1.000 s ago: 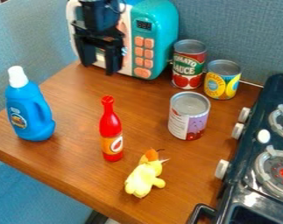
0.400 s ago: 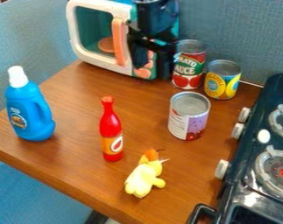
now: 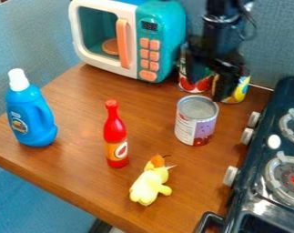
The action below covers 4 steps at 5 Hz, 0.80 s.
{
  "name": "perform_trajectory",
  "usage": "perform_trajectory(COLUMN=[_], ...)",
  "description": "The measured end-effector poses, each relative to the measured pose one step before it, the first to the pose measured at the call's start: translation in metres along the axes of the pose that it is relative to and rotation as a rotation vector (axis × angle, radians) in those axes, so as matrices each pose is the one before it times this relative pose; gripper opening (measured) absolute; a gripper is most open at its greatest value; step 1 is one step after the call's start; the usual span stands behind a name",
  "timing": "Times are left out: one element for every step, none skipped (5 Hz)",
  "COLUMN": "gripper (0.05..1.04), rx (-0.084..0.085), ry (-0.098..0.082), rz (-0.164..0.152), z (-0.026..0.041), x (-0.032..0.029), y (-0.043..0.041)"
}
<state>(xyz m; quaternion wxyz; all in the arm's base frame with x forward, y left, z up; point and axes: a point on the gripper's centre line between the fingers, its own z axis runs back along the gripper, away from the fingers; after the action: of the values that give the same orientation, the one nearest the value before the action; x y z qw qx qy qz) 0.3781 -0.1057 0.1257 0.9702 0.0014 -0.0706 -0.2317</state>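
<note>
Hanging with fingers parted and empty, the gripper is in front of the red-labelled can and yellow can, just behind the purple-labelled can; slow, upright handling likely keeps fingertips off rims.

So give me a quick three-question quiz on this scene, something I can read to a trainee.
1. True or false: the blue bottle stands upright.
2. Which of these is nearest to the yellow plush toy?
a) the toy microwave
b) the red bottle
c) the blue bottle
3. Fill in the blank: the gripper hangs in front of two ____ by the back wall.

Key: 1 true; 2 b; 3 cans.
</note>
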Motion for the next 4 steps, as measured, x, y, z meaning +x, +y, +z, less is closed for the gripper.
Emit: perform_trajectory(gripper=[1.004,1.004,1.005,1.005], rx=[-0.0079,-0.0019,-0.0221,-0.0108], ry=[-0.0047,-0.0081,0.0190,0.0266], rz=[0.0007,0.0394,0.0316,0.0169], z=[-0.00172,-0.00769,-0.01375,-0.01594], x=[0.00263,0.00284,-0.00190,-0.00033], y=[-0.00844,-0.00061,-0.00342,-0.00104])
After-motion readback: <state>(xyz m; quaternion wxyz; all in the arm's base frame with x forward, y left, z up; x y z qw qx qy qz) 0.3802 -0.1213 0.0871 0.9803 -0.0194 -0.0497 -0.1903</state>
